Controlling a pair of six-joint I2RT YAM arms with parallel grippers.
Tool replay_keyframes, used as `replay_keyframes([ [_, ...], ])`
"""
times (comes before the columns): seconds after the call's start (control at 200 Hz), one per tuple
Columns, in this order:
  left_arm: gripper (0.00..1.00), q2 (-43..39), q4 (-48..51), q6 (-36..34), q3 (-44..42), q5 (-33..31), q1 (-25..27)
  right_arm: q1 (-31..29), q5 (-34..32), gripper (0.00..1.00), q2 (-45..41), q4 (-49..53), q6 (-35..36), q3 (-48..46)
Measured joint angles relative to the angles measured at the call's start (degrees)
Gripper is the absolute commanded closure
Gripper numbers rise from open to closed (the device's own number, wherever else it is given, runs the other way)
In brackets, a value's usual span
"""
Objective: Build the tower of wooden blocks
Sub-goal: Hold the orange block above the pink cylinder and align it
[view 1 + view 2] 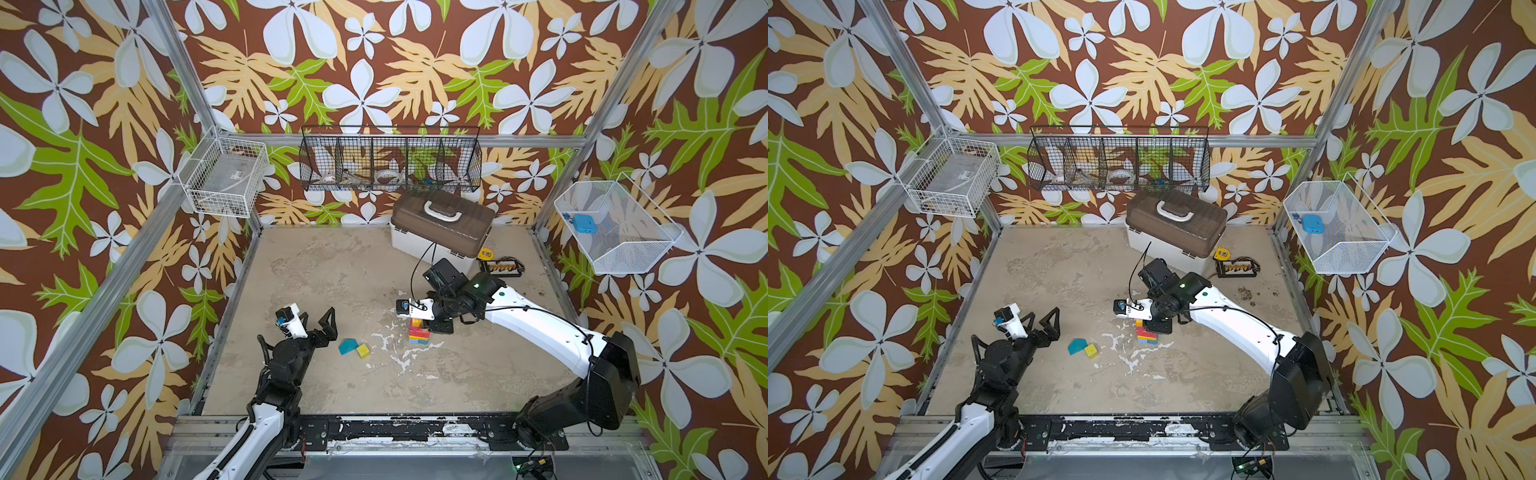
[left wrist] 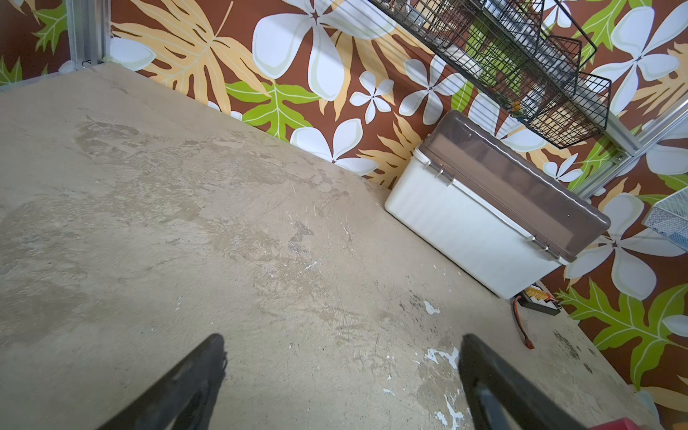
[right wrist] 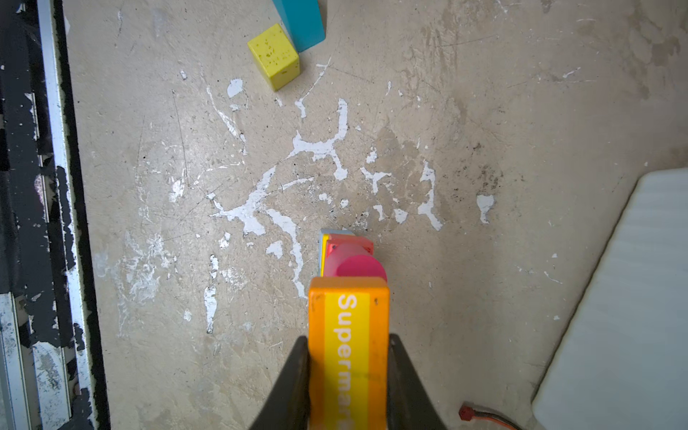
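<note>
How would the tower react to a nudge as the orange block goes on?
Tower likely tips easily: narrow, blocks visibly offset. Its top, a pink cylinder, gives a small round seat, so the orange block may rock.

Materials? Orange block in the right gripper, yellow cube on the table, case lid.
Held orange block: painted wood by the look, satin; scuffed corners, printed yellow stripe.
Loose yellow cube: likely painted wood; paint speckled with dark nicks.
Brown case lid: probably plastic, smoky, translucent, glossy; rounded moulded edges.

The left gripper (image 1: pixel 319 318) hovers with jaws spread wide; the right arm (image 1: pixel 536 320) stretches inward, the right gripper (image 3: pixel 349 342) pointing down, clamped on an orange block (image 3: pixel 348 312).
</note>
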State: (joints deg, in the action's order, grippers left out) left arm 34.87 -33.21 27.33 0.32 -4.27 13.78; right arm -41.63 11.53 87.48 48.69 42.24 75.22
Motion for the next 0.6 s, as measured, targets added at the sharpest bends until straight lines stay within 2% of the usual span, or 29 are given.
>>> replay_keyframes([
  [0.6,0.02,0.0,0.0,0.02,0.0,-0.22,0.0,1.05,0.44,0.92,1.88,-0.7,-0.35,0.66],
])
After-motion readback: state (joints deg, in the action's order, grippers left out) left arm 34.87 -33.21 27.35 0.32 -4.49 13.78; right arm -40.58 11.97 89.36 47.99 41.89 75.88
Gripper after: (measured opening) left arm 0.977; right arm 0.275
